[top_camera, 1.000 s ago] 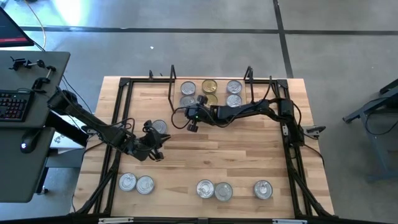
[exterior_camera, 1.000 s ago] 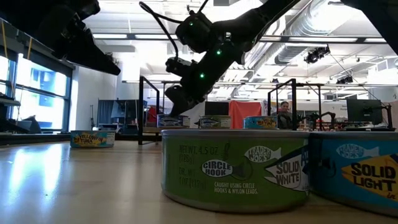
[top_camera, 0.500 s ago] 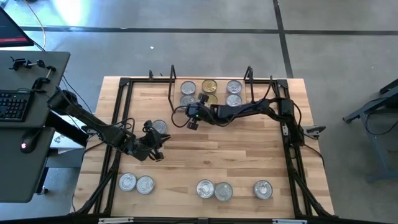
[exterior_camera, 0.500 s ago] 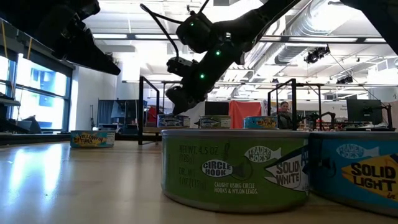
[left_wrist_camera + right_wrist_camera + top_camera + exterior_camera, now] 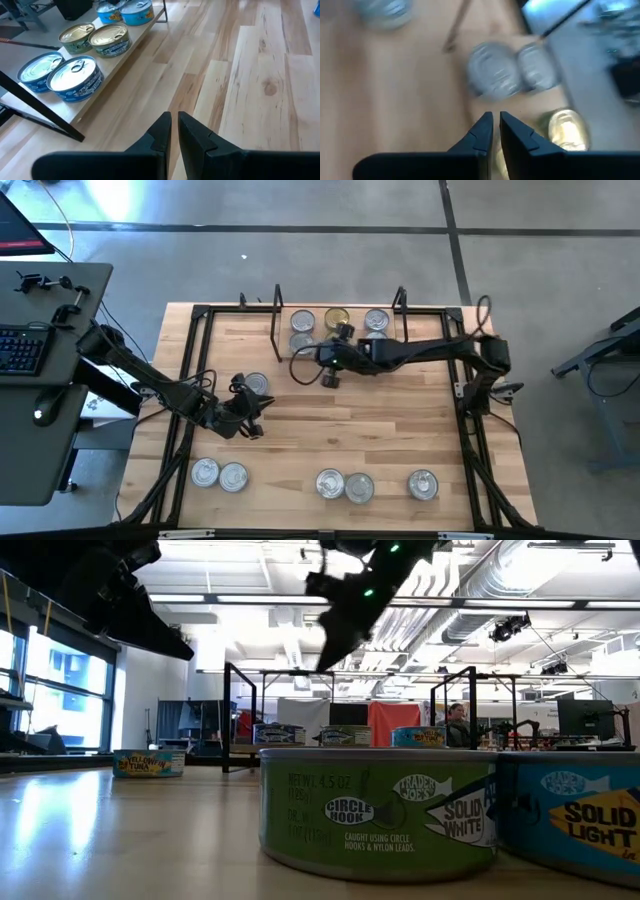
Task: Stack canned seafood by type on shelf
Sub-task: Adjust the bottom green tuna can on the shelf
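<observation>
The shelf (image 5: 290,358) stands at the table's far middle, with wire uprights at both ends. On it stand silver-lidded tins (image 5: 302,321) (image 5: 376,320) and two gold-lidded tins (image 5: 337,317). One tin (image 5: 256,384) stands alone left of centre. Several more tins (image 5: 205,472) (image 5: 345,485) (image 5: 422,484) stand along the near edge. My right gripper (image 5: 327,377) (image 5: 494,125) hangs shut and empty in the air, just in front of the shelf. My left gripper (image 5: 254,428) (image 5: 174,125) is shut and empty, above the table near the lone tin.
In the low view a green tin (image 5: 378,810) and a blue tin (image 5: 575,825) fill the foreground, and a yellow tin (image 5: 148,762) sits at the left. A black frame (image 5: 190,380) runs round the tabletop. Bare wood lies mid-table.
My right gripper has risen well above the table and gone a little toward the table's right edge, staying shut and empty. The tins have not moved.
</observation>
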You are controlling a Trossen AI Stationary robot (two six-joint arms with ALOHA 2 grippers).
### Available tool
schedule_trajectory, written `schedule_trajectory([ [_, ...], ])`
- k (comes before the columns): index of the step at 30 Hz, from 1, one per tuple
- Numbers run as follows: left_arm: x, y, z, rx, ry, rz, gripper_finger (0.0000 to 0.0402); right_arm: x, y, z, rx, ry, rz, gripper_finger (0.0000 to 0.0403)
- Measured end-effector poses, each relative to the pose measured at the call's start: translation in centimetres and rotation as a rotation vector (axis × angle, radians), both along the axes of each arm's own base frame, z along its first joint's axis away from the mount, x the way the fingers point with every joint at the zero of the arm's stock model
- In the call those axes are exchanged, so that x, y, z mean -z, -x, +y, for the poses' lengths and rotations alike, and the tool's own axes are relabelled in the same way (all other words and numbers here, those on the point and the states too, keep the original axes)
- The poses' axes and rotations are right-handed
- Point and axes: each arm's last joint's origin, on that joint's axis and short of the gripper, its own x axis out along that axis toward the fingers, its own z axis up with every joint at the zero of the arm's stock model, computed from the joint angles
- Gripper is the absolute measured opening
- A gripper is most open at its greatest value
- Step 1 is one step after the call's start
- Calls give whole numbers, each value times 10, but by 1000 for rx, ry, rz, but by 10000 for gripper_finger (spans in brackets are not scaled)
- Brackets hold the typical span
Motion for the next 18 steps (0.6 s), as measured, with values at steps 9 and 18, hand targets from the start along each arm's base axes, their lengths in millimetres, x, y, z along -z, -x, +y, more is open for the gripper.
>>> schedule_trajectory([
  [9,-3,-2,-1,15,-3,-28,23,37,35,-8,-188,-288,307,23],
  [18,-4,-3,-1,15,-10,-28,23,60,34,-33,-56,-303,102,23],
])
